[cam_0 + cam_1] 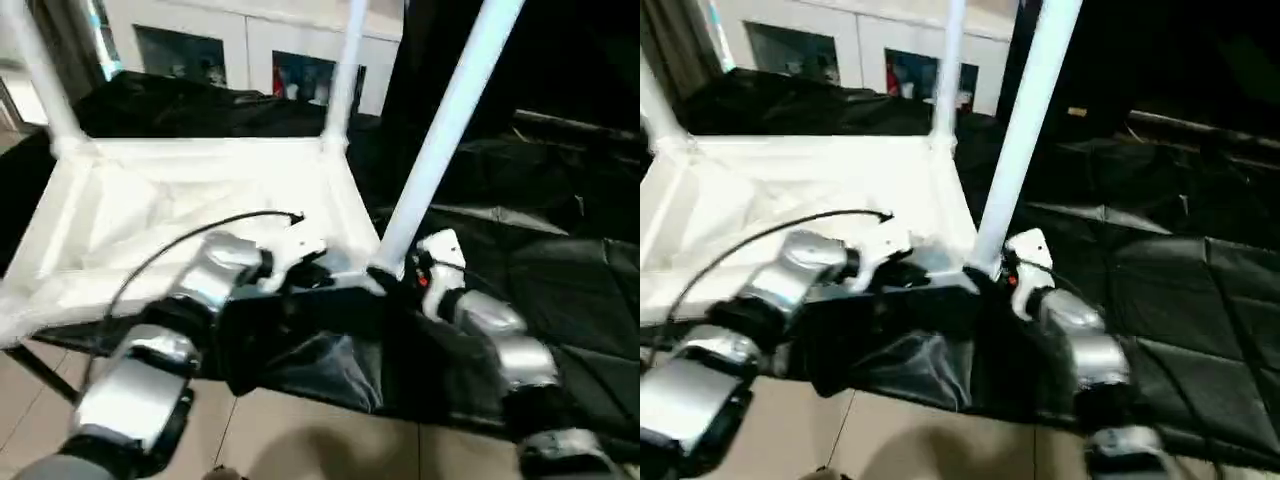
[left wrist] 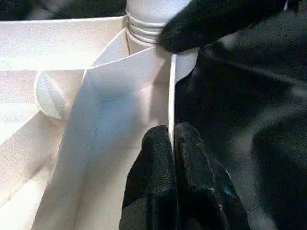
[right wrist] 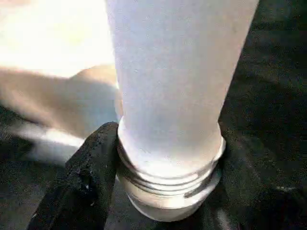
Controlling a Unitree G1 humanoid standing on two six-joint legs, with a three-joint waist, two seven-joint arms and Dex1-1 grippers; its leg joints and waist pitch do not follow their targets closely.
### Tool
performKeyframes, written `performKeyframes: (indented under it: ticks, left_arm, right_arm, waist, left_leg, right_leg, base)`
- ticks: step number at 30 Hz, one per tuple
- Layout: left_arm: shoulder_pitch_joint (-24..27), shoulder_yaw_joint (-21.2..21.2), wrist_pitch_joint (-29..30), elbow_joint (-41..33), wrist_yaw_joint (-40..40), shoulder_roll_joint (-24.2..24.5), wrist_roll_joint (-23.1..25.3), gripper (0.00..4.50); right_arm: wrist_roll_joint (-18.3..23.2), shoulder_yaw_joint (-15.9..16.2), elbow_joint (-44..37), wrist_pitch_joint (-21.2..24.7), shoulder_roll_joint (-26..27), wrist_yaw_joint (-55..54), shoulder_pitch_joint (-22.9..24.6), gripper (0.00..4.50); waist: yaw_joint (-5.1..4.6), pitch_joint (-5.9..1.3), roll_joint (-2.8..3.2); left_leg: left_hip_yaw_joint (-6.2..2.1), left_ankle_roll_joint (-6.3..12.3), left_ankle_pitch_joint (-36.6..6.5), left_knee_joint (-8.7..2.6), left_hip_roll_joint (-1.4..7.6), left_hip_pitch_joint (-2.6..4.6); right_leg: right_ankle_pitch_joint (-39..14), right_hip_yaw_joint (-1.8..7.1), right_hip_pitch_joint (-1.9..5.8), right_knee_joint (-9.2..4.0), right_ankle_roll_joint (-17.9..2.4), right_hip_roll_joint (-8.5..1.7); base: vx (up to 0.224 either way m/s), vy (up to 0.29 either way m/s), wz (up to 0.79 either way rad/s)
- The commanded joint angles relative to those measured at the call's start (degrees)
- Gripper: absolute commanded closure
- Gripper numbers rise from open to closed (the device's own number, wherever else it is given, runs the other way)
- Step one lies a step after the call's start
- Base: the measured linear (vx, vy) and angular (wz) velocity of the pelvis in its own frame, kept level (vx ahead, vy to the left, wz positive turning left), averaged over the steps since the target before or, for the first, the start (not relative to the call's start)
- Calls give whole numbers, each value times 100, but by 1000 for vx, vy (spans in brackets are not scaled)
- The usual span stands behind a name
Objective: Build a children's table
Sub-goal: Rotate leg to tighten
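Screwing in a long white tapered tube leg [image 1: 440, 140] at the white ribbed plastic tabletop [image 1: 190, 215] corner: right gripper [image 3: 168, 191] wraps its threaded base, left gripper [image 2: 171, 158] pinches the rim beside it. Next, I'd guess, twist it home.

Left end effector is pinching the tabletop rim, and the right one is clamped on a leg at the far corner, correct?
Not quite. The left end effector does pinch the tabletop rim, but the right end effector is on the leg at the near corner, not the far one, as the left eye view shows.
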Motion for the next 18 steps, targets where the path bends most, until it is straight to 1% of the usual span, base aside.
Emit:
performKeyframes:
  ticks: [1, 2, 3, 4, 5, 6, 7, 8, 9, 10, 11, 12, 13, 14, 15, 17, 18]
  left_arm:
    - [141, -219, 260, 308, 439, -599, 89, 450]
    - [107, -260, 288, 354, 581, -798, 120, 450]
    - [99, -290, 285, 364, 596, -865, 137, 450]
    - [91, -316, 283, 373, 610, -927, 154, 450]
    - [77, -348, 273, 397, 636, -1013, 184, 450]
    - [58, -388, 248, 424, 633, -1108, 212, 450]
    - [38, -415, 227, 450, 629, -1159, 236, 450]
    - [38, -415, 227, 450, 629, -1159, 236, 450]
    - [20, -426, 213, 473, 627, -1179, 249, 450]
    - [8, -417, 196, 496, 620, -1149, 257, 450]
    - [6, -413, 167, 506, 581, -1070, 270, 450]
    - [5, -407, 141, 508, 539, -983, 279, 450]
    - [0, -391, 113, 518, 475, -887, 288, 450]
    - [0, -391, 113, 518, 475, -887, 288, 450]
    - [-13, -368, 44, 524, 316, -703, 293, 450]
    - [-13, -368, 44, 524, 316, -703, 293, 450]
    - [-16, -361, -28, 514, 160, -561, 284, 450]
  right_arm:
    - [-20, -46, 555, 219, 357, -804, -169, 176]
    - [-63, -102, 755, 170, 520, -1177, -348, 176]
    - [-84, -95, 826, 152, 563, -1244, -421, 176]
    - [-103, -89, 891, 136, 603, -1305, -487, 176]
    - [-135, -83, 976, 118, 660, -1387, -577, 176]
    - [-186, -21, 1051, 3, 708, -1353, -692, 141]
    - [-220, 2, 1061, -106, 738, -1324, -776, 120]
    - [-220, 2, 1061, -106, 738, -1324, -776, 120]
    - [-246, 12, 1058, -188, 752, -1307, -830, 103]
    - [-302, 33, 1043, -287, 722, -1269, -860, 96]
    - [-376, 78, 1006, -378, 651, -1204, -856, 84]
    - [-447, 147, 938, -453, 562, -1075, -828, 71]
    - [-528, 221, 867, -526, 456, -942, -791, 59]
    - [-528, 221, 867, -526, 456, -942, -791, 59]
    - [-702, 410, 710, -623, 179, -693, -682, 59]
    - [-702, 410, 710, -623, 179, -693, -682, 59]
    - [-793, 516, 588, -659, -39, -513, -590, 59]
  waist:
    - [-23, -197, 124]
    - [-47, -203, 138]
    - [-78, -197, 106]
    - [-75, -206, 109]
    - [-77, -206, 99]
    - [-67, -207, 217]
    - [-93, -215, 195]
    - [-107, -210, 175]
    - [-107, -226, 170]
    - [-108, -251, 189]
    - [-85, -261, 247]
    - [-93, -257, 230]
    - [-87, -271, 223]
    - [-67, -276, 215]
    - [-43, -281, 197]
    - [-17, -295, 221]
    - [12, -303, 202]
  left_leg:
    - [-86, -370, -2438, -487, 133, 119]
    - [-82, -394, -2514, -483, 131, 129]
    - [-100, -420, -2651, -493, 120, 118]
    - [-96, -387, -2694, -484, 111, 128]
    - [-87, -331, -2741, -477, 104, 133]
    - [-95, -322, -2769, -480, 98, 141]
    - [-84, -317, -2758, -477, 98, 131]
    - [-91, -314, -2753, -483, 97, 111]
    - [-90, -306, -2685, -488, 95, 95]
    - [-80, -279, -2488, -483, 102, 85]
    - [-68, -235, -2253, -473, 104, 74]
    - [-52, -203, -2194, -471, 106, 71]
    - [-41, -150, -2104, -456, 101, 67]
    - [-18, -82, -1996, -431, 96, 72]
    - [-5, -21, -1840, -421, 96, 66]
    - [-6, 26, -1636, -413, 100, 49]
    - [5, 92, -1340, -393, 99, 48]
  right_leg:
    - [-2298, 119, 20, -534, -862, -183]
    - [-2312, 123, 3, -554, -848, -183]
    - [-2416, 101, 7, -580, -790, -171]
    - [-2401, 103, -8, -596, -748, -165]
    - [-2357, 104, -20, -609, -732, -151]
    - [-2317, 112, -27, -612, -734, -161]
    - [-2235, 112, -22, -626, -733, -149]
    - [-2195, 104, -13, -612, -738, -139]
    - [-2096, 98, 10, -596, -751, -136]
    - [-1782, 104, 33, -565, -821, -131]
    - [-1413, 113, 53, -527, -911, -132]
    - [-1294, 112, 53, -532, -947, -119]
    - [-1190, 100, 79, -518, -996, -117]
    - [-1108, 110, 75, -513, -1039, -123]
    - [-1016, 113, 89, -507, -1074, -129]
    - [-813, 108, 117, -475, -1095, -131]
    - [-426, 100, 138, -433, -1172, -120]
  base:
    - [0, 0, 0]
    - [0, 0, 0]
    - [0, 0, 0]
    - [0, 0, 0]
    - [0, 0, 0]
    - [0, 0, 0]
    - [0, 0, 0]
    - [0, 0, 0]
    - [0, 0, 0]
    - [0, 0, 0]
    - [0, 0, 0]
    - [0, 0, 0]
    - [0, 0, 0]
    - [0, 0, 0]
    - [0, 0, 0]
    - [0, 0, 0]
    - [0, 0, 0]
